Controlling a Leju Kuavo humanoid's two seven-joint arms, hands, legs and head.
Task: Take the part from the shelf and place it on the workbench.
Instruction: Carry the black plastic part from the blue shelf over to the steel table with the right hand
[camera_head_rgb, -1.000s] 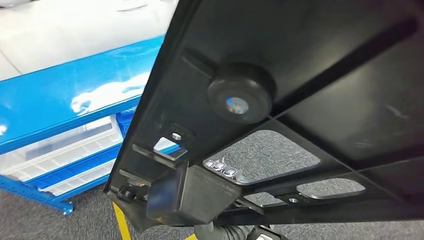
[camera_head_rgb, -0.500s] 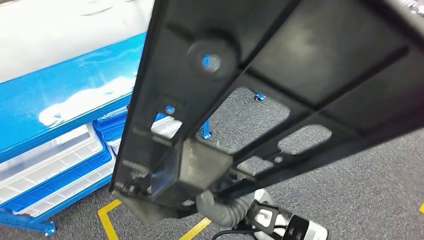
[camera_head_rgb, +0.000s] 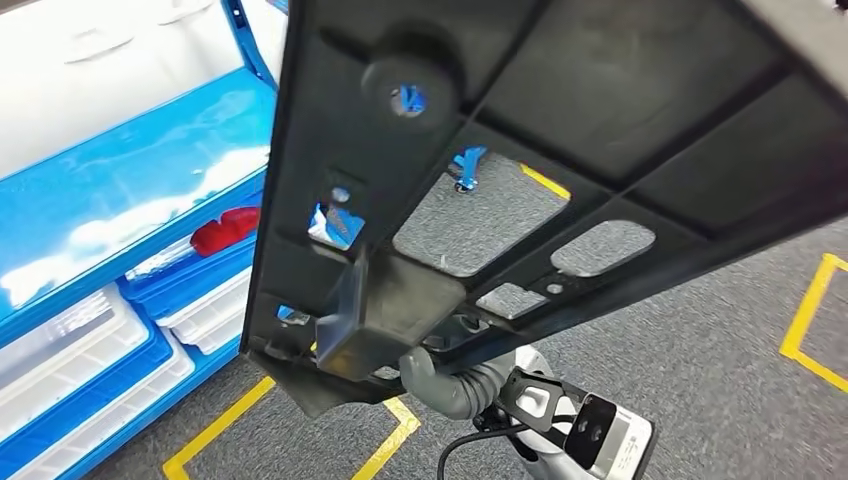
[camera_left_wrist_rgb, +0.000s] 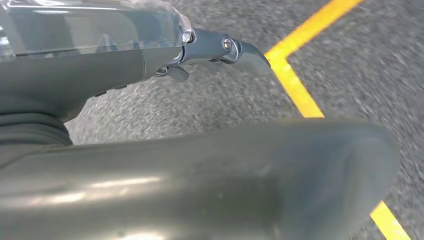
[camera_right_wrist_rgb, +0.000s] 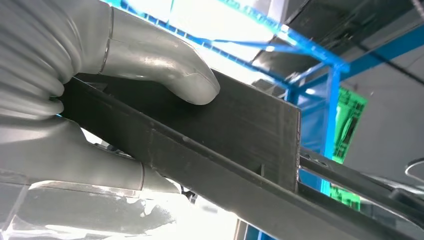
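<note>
From the head view, the large black ribbed plastic panel with cut-out windows and a round boss (camera_head_rgb: 560, 170) rides tilted high in front of the robot, and over the past second the whole scene has swung: the glossy blue steel shelf (camera_head_rgb: 120, 220) with its clear plastic bins has slid off to the left and more grey carpet (camera_head_rgb: 700, 370) and yellow floor tape (camera_head_rgb: 815, 320) has come into sight, so the camera has turned and the robot is judged to be carrying the part away from the shelf toward a desk not yet in sight. A grey ribbed wrist of a robot hand (camera_head_rgb: 450, 385) shows under the panel's lower edge, and it belongs to the right arm. In the left wrist view the left robot hand (camera_left_wrist_rgb: 220, 50) hangs over coarse carpet crossed by tape, one dark finger extended and nothing seen in it; whether it is spread or curled cannot be told. In the right wrist view the right robot hand (camera_right_wrist_rgb: 115, 100) clamps the panel's flat matte rim between smooth grey thumb and fingers.
</note>
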